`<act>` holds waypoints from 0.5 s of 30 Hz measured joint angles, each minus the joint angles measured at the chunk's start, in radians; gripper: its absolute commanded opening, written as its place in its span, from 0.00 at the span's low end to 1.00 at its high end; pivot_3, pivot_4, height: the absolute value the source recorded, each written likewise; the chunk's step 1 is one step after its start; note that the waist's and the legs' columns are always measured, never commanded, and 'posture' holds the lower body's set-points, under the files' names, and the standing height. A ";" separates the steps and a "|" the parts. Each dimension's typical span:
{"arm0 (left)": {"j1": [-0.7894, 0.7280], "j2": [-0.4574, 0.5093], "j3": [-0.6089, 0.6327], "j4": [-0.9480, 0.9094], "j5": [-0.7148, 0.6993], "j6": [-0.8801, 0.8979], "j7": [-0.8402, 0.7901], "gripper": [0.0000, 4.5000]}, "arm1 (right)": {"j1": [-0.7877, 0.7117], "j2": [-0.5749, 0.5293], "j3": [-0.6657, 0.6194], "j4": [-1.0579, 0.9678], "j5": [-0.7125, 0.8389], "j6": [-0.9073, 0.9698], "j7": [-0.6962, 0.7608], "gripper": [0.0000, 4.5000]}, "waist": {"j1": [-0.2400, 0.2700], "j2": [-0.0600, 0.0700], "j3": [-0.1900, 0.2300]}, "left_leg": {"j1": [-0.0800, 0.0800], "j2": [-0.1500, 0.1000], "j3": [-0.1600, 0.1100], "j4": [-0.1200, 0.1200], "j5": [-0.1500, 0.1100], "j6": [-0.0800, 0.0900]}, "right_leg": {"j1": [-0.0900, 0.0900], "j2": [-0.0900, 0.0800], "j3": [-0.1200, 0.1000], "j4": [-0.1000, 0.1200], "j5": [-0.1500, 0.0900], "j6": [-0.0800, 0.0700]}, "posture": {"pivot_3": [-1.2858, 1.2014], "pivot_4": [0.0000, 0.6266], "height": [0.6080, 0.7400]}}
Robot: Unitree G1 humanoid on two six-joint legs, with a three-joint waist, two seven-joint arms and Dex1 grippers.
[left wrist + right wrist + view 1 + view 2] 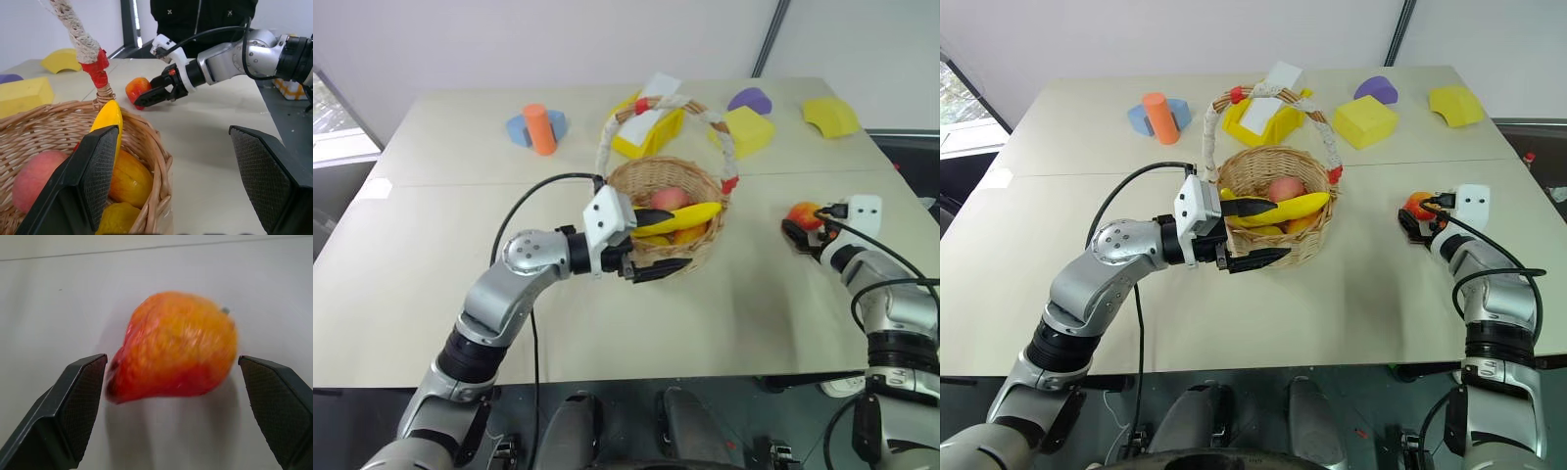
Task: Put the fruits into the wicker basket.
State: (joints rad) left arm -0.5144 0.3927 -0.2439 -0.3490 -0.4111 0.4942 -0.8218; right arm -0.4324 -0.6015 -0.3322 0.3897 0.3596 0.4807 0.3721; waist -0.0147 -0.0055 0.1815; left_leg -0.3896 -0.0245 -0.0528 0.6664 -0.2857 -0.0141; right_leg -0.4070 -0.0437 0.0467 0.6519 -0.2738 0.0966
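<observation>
Several fruits, among them a banana, lay in the wicker basket near the middle of the table, with the left pincer spread wide across its near rim. One mango lay on the table, apart from the basket, between the right pincer's open, untouching fingers.

Wicker basket sits mid-table. Inside it: banana across the top, a round fruit behind it, more fruit beneath. Left gripper at the basket's near-left rim, one finger over the rim, one outside. Mango lies on the table right of the basket, between the fingers of the right gripper. Behind the basket: plastic bin; cylinder block far left; foam blocks far right.
</observation>
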 measured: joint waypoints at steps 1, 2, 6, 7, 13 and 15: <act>0.000 0.001 0.000 0.000 0.003 0.000 0.001 0.87 | 0.000 0.001 -0.001 0.000 0.002 -0.003 0.003 0.59 | 0.000 0.000 0.000 | 0.000 0.000 0.000 0.000 0.000 0.000 | 0.000 0.000 0.000 0.000 0.000 0.000 | 0.52 0.24 1.00; 0.000 0.001 0.000 0.000 0.005 0.000 0.002 0.87 | 0.000 0.002 -0.005 0.000 0.006 -0.007 0.007 0.49 | 0.000 0.000 0.000 | 0.000 0.000 0.000 0.000 0.000 0.000 | 0.000 0.000 0.000 0.000 0.000 0.000 | 0.52 0.24 1.00; 0.010 0.004 0.003 0.000 0.008 -0.001 0.007 0.87 | 0.012 0.002 -0.014 -0.035 0.009 -0.023 0.013 0.37 | -0.001 0.000 0.000 | 0.000 0.000 0.000 0.000 0.000 0.000 | 0.000 0.000 0.000 0.000 0.000 0.000 | 0.52 0.24 1.00; 0.014 0.009 0.003 0.000 0.009 -0.002 0.008 0.87 | 0.020 0.002 -0.017 -0.051 0.009 -0.028 0.014 0.37 | -0.001 0.000 0.000 | 0.000 0.000 0.000 0.000 0.000 0.000 | 0.000 0.000 0.000 0.000 0.000 0.000 | 0.52 0.24 1.00; 0.036 0.030 0.033 0.006 0.008 -0.008 0.016 0.87 | 0.071 -0.002 -0.035 -0.162 0.008 -0.016 0.009 0.37 | 0.000 0.000 0.000 | 0.000 0.000 0.000 0.000 0.000 0.000 | 0.000 0.000 0.000 0.000 0.000 0.000 | 0.52 0.24 1.00; 0.037 0.031 0.038 0.006 0.005 -0.009 0.015 0.87 | 0.092 -0.004 -0.034 -0.189 0.006 -0.007 0.010 0.37 | 0.001 0.000 0.000 | 0.000 0.000 0.000 0.000 0.000 0.000 | 0.000 0.000 0.000 0.000 0.000 0.000 | 0.52 0.24 1.00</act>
State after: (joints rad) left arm -0.4774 0.4233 -0.2060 -0.3433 -0.4061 0.4848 -0.8072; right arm -0.3408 -0.6052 -0.3663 0.2005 0.3659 0.4735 0.3822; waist -0.0138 -0.0051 0.1813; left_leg -0.3897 -0.0244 -0.0530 0.6664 -0.2858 -0.0140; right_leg -0.4070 -0.0438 0.0467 0.6518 -0.2738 0.0967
